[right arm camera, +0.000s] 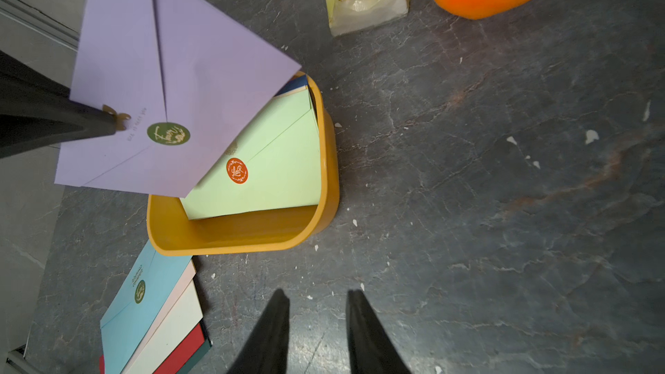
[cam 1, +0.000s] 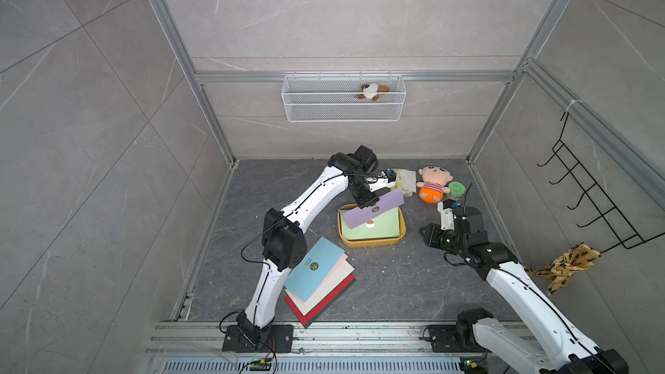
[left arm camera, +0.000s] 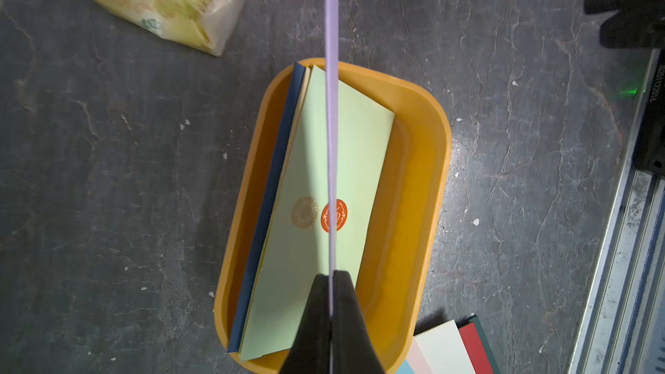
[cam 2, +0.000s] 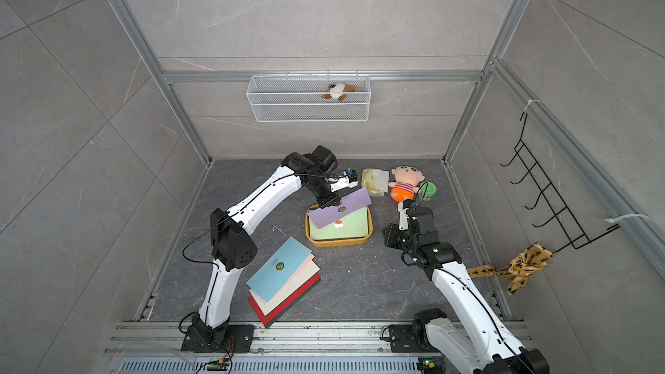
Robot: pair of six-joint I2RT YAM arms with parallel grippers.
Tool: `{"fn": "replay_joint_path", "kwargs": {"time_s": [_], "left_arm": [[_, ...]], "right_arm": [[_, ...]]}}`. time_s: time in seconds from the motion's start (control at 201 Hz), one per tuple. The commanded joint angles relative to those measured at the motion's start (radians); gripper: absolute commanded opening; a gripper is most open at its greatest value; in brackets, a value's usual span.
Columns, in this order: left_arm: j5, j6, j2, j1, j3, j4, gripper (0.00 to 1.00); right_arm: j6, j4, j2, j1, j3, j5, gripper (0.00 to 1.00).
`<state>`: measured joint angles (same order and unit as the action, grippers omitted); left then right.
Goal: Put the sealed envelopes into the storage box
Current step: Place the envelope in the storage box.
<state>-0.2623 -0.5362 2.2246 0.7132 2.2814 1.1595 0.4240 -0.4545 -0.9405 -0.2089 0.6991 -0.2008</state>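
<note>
Left claw (left arm camera: 330,275) tight — right claw (right arm camera: 317,293) ajar

Top views are looking down from high over the whole scene; wrist cameras, close, are both framing the storage box (left arm camera: 414,210).

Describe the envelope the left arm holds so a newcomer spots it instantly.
Find the shallow yellow-orange plastic tray on the dark stone tabletop. Tilted above it hangs a lilac paper envelope with a round green seal, pinched at one edge by the left tool. It alone is lilac and airborne; the pale green envelope beneath lies in the tray.
</note>
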Motion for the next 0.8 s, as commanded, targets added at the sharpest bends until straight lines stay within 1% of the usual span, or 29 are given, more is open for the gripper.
{"fn": "replay_joint_path", "kwargs": {"time_s": [0.0,0.209,0.468,0.562,0.602,0.662,0.707,0.791], "left_arm": [[0.038,-0.045,0.005,0.015,0.031,0.075,0.0],[0.105,-0.061,0.017,0.029,-0.014,0.08,0.0],[0.145,-0.104,0.019,0.05,-0.047,0.082,0.0],[0.172,-0.106,0.026,0.057,-0.047,0.077,0.0],[0.188,-0.104,0.023,0.057,-0.05,0.06,0.08],[0.224,-0.103,0.024,0.058,-0.046,0.042,0.13],[0.232,-0.109,0.018,0.062,-0.052,0.03,0.2],[0.275,-0.112,0.009,0.075,-0.055,-0.011,0.29]], "right_arm": [[-0.024,-0.029,0.001,0.005,0.007,0.008,0.31],[-0.022,-0.037,-0.004,0.006,0.006,-0.021,0.3],[-0.021,-0.038,-0.026,0.007,0.01,-0.03,0.3],[-0.02,-0.037,-0.035,0.008,0.013,-0.055,0.3],[-0.018,-0.035,-0.038,0.008,0.013,-0.065,0.3],[-0.019,-0.034,-0.042,0.008,0.013,-0.068,0.3],[-0.019,-0.036,-0.044,0.008,0.01,-0.068,0.3],[-0.018,-0.032,-0.049,0.009,0.004,-0.066,0.3]]}}
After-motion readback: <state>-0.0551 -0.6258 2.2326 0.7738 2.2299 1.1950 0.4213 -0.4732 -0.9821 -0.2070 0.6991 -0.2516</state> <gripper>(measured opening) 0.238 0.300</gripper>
